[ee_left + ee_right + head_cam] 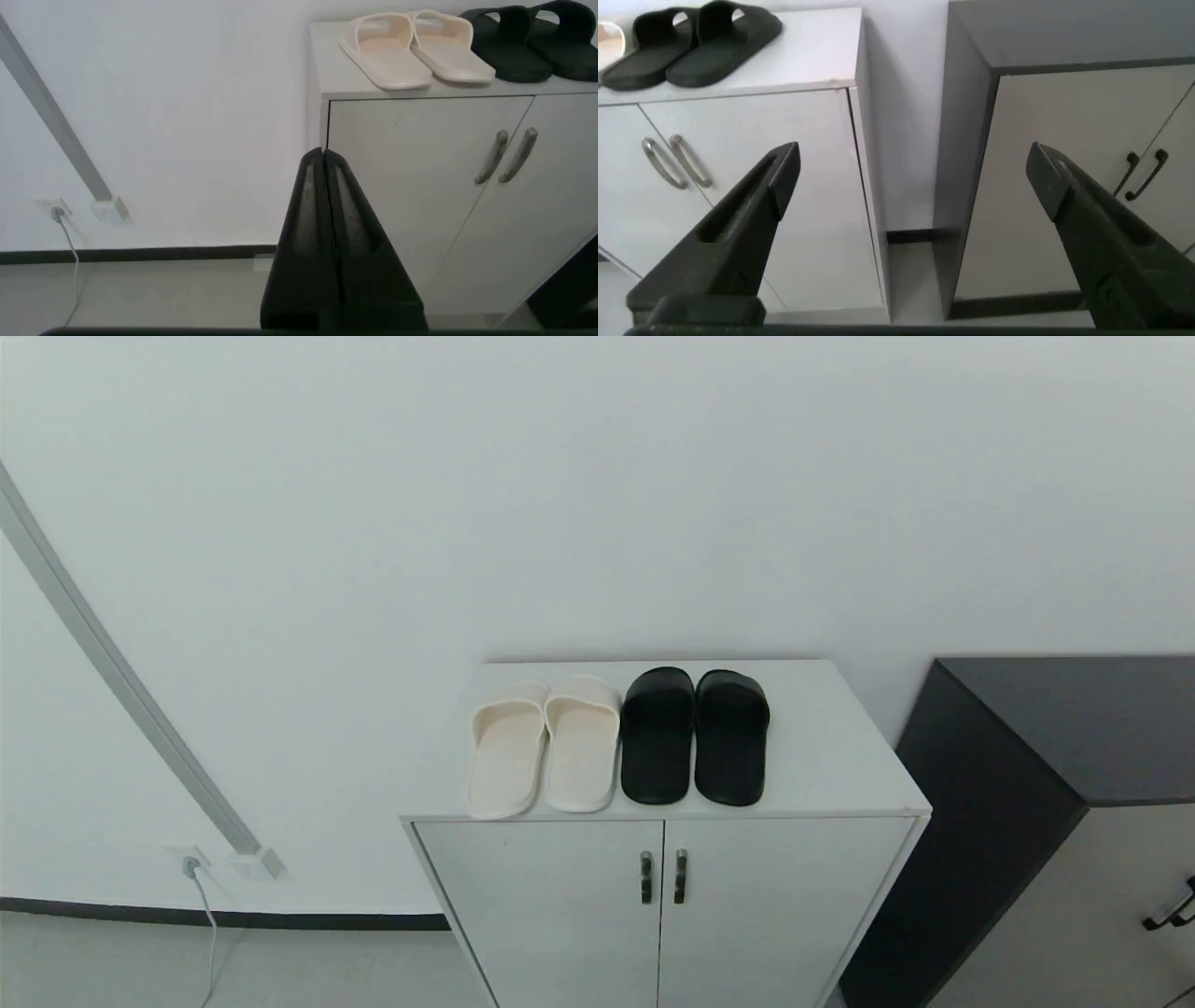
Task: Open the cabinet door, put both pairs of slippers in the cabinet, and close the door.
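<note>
Left gripper [323, 157] is pinched closed, empty; right gripper [913, 159] gapes wide. Bracket 1 grey metal handle [688, 161] of the white 2-door cabinet [799, 224] ahead of it squarely, then pull.

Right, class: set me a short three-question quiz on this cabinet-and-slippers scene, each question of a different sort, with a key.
1. True or false: the cream slippers and the black slippers all lie on top of the white cabinet, whose doors are shut.
2. Which pair lies nearer the dark cabinet? A) the cream slippers B) the black slippers C) both equally near
3. Fill in: the left gripper is shut, while the right gripper is ____.

Key: 1 true; 2 B; 3 open.
</note>
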Tool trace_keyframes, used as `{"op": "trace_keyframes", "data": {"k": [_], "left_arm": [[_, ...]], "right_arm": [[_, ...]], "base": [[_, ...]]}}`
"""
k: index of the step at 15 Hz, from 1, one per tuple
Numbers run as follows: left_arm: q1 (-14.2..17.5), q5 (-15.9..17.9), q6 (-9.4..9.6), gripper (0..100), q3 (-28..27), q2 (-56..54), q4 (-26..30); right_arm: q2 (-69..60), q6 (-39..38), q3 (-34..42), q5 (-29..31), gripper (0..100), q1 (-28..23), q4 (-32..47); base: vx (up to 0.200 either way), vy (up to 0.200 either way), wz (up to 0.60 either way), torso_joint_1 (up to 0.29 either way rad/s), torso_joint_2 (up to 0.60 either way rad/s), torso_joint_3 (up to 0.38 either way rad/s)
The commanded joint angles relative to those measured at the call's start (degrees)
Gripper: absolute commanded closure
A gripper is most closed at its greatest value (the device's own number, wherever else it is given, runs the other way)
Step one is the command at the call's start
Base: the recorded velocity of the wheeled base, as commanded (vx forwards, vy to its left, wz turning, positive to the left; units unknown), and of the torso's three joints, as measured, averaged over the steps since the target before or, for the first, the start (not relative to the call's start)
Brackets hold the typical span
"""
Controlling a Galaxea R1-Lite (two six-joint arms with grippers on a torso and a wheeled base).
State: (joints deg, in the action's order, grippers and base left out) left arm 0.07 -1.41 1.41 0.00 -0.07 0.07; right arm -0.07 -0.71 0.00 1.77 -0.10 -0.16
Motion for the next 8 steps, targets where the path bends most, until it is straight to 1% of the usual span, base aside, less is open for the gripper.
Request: {"op": "trace_keyframes", "data": {"k": [1, 2, 5, 7, 8], "left_arm": [[0.01, -0.08, -0.10, 100, 0.00, 0.07, 0.01], [0.01, -0.17, -0.18, 100, 0.00, 0.07, 0.01], [0.01, -0.17, -0.27, 100, 0.00, 0.07, 0.01], [0.01, -0.17, -0.18, 100, 0.00, 0.07, 0.01], [0.01, -0.26, -0.27, 100, 0.00, 0.07, 0.01]], "right_arm": [[0.07, 0.00, 0.00, -0.01, 0, 0.01, -0.02], [0.07, 0.00, 0.00, -0.01, 0, 0.01, -0.02], [0.07, 0.00, 0.00, -0.10, 0, 0.01, -0.02], [1.30, 2.82, -0.18, -1.42, 0, 0.01, 0.07], [2.89, 2.73, -1.05, -2.21, 0, 0.10, -0.46]], "base": [[0.200, 0.000, 0.00, -0.007, 0.00, 0.007], [0.200, 0.000, 0.00, -0.007, -0.01, 0.007], [0.000, 0.000, 0.00, 0.019, 0.00, 0.001], [0.000, 0.000, 0.00, 0.000, 0.00, 0.000], [0.000, 0.000, 0.00, 0.000, 0.00, 0.000]]}}
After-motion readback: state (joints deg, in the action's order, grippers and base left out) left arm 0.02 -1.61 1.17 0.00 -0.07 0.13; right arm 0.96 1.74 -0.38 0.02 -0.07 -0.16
